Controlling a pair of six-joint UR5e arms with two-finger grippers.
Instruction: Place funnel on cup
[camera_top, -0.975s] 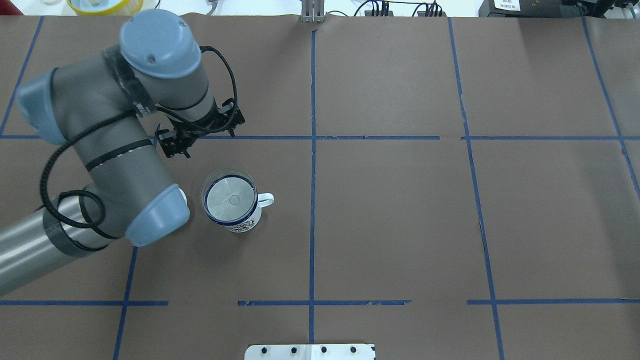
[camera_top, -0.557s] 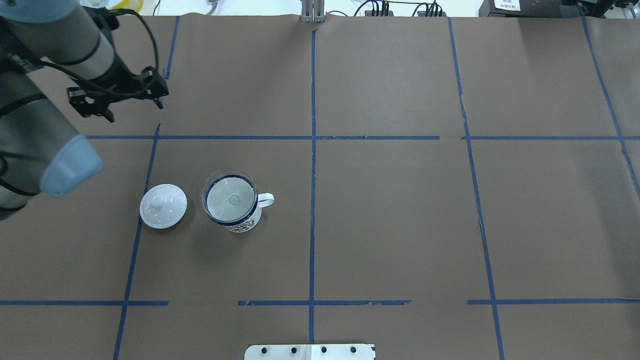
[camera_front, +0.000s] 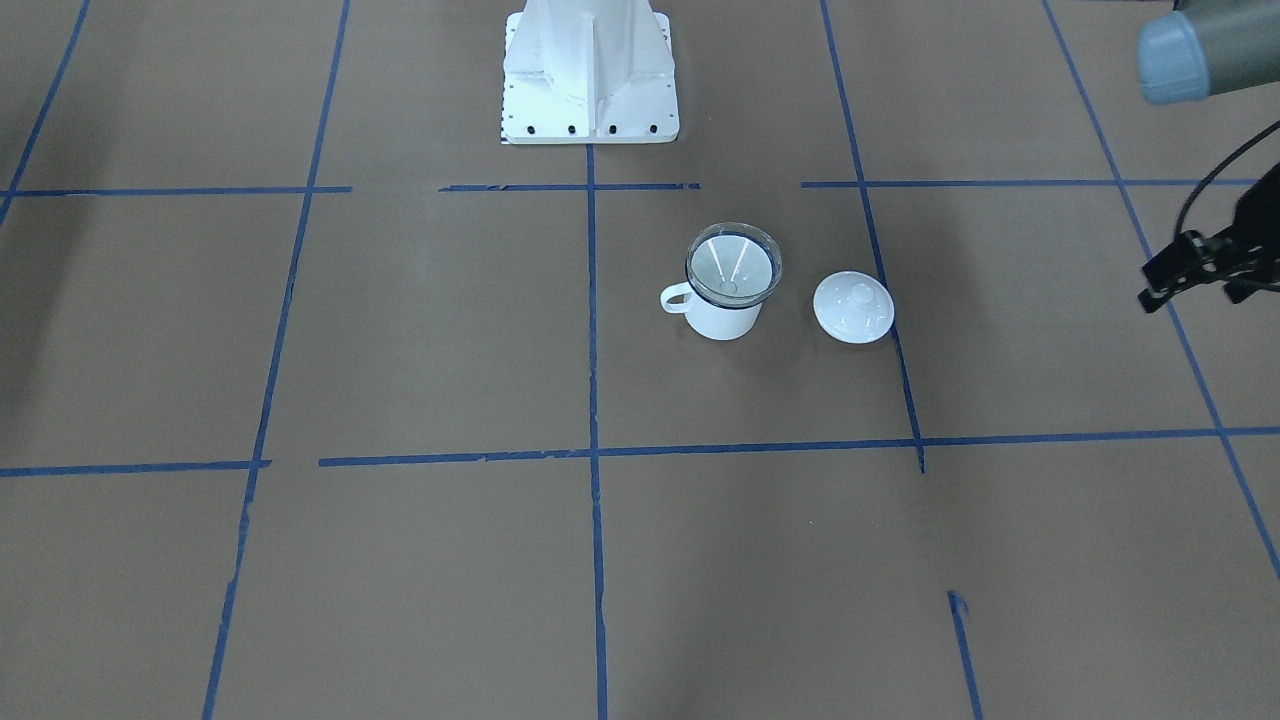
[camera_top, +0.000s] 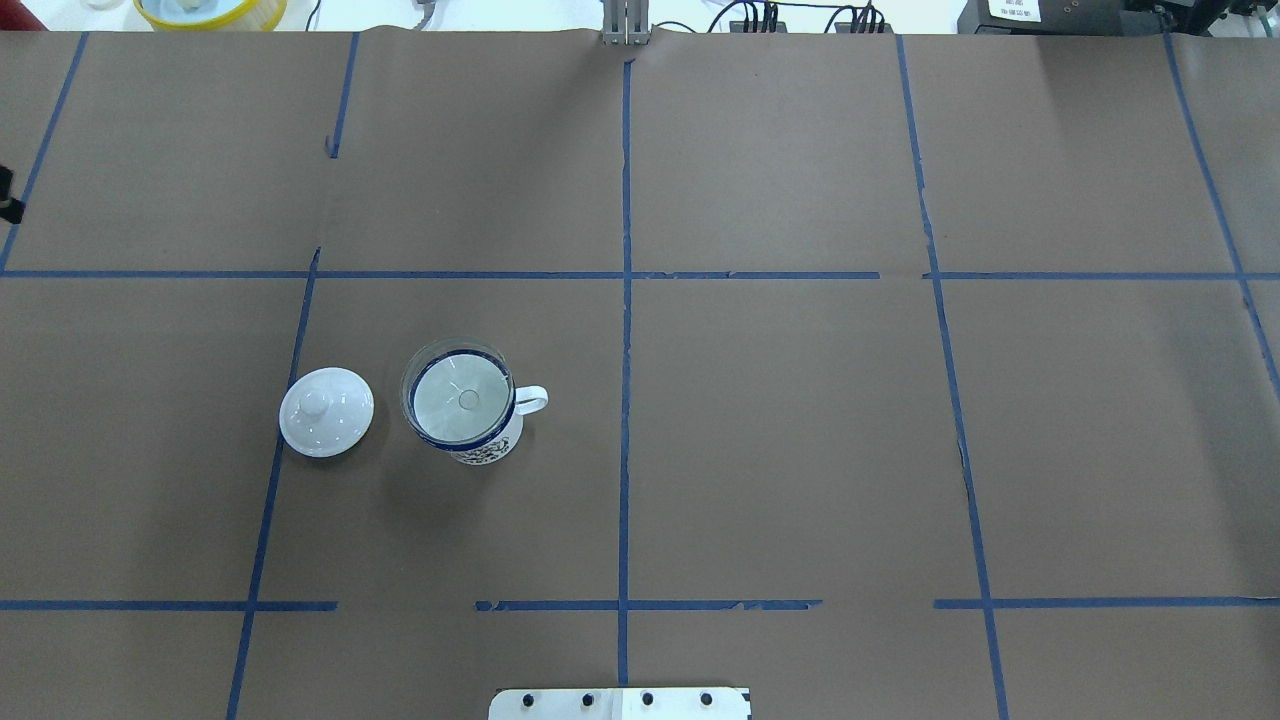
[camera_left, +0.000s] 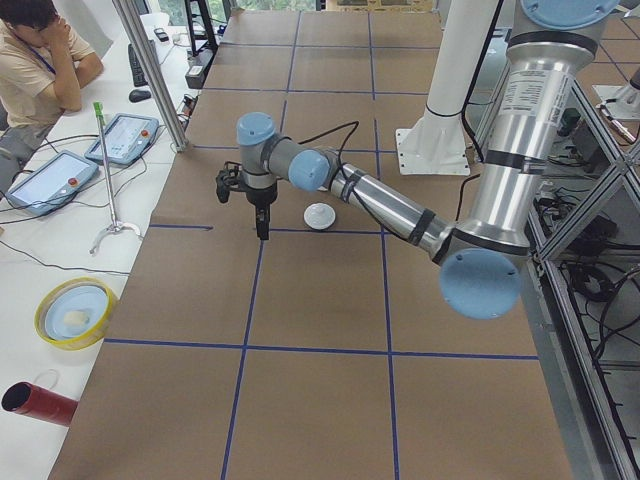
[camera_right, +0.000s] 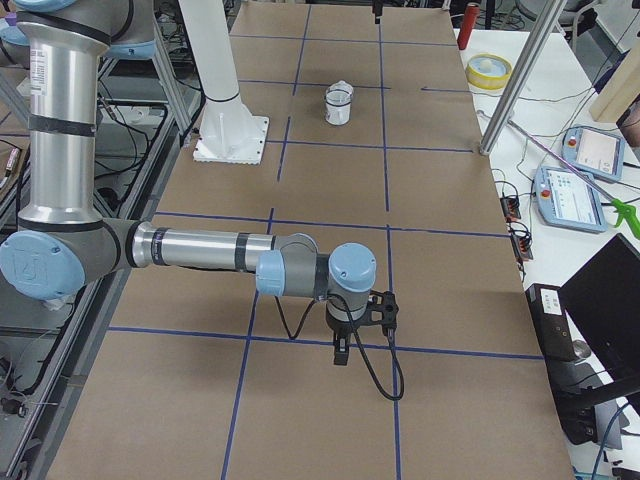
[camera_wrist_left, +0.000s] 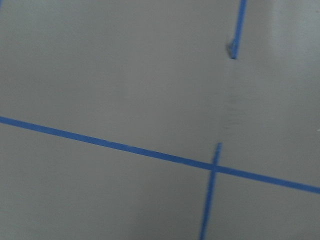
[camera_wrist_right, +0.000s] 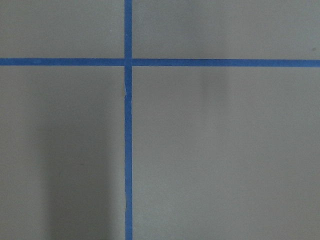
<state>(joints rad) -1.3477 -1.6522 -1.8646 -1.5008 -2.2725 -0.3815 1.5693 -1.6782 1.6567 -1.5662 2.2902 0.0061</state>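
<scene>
Front view: clear funnel (camera_front: 733, 265) sits spout-down in the enamel mug (camera_front: 722, 318), right of centre; placing looks done.
Overhead: funnel rim caps the mug, centre-left.
Side views: left gripper (camera_left: 262, 230) and right gripper (camera_right: 341, 352) hang well apart from it. Both have their fingers apart.

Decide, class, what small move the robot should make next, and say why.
Probably nothing more on the funnel: it already sits in the cup, the lid beside it on the table. The left claw hangs far off to the side, so parking that arm seems the sensible step.
</scene>
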